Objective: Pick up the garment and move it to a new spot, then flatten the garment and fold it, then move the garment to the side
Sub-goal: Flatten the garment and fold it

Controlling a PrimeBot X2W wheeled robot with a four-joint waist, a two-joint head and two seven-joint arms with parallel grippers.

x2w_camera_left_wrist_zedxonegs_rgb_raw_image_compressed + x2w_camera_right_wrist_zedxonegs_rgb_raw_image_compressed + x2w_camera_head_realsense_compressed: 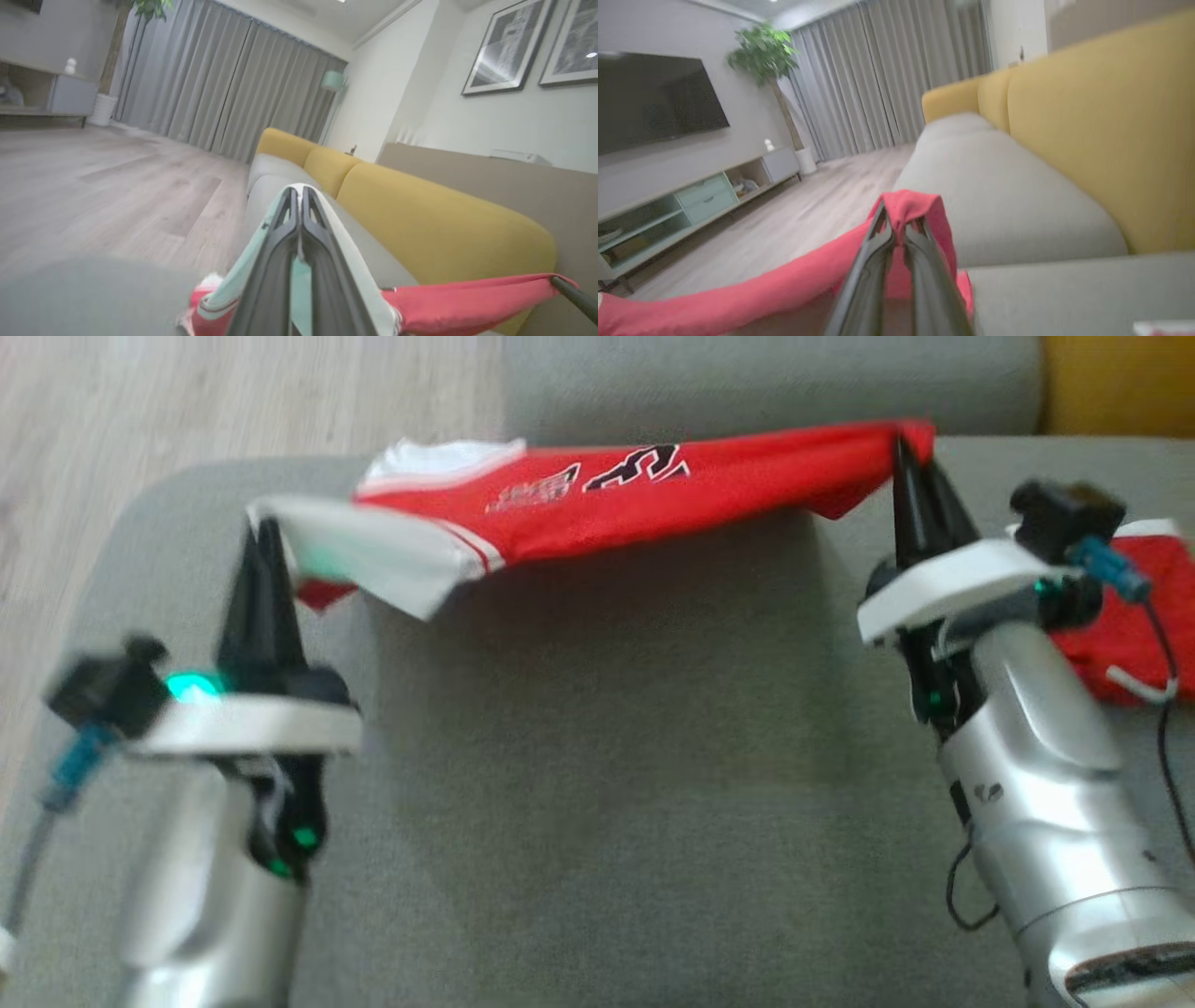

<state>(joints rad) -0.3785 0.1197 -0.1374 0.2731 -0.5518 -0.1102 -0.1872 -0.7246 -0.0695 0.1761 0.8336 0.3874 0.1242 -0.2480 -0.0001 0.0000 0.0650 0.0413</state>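
1. The shirt [597, 495] is clamped by left gripper [264, 537] and right gripper [904, 453], and hangs taut between the jaws above the cushion [607, 756].
2. Likely the flattening step; next, lower both ends evenly under tension.

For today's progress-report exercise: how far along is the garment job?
Done: garment picked up. In hand: left claw and right claw each pinch an end, stretching it in the air above the grey cushion. Remaining: laying it flat, folding, moving it aside.
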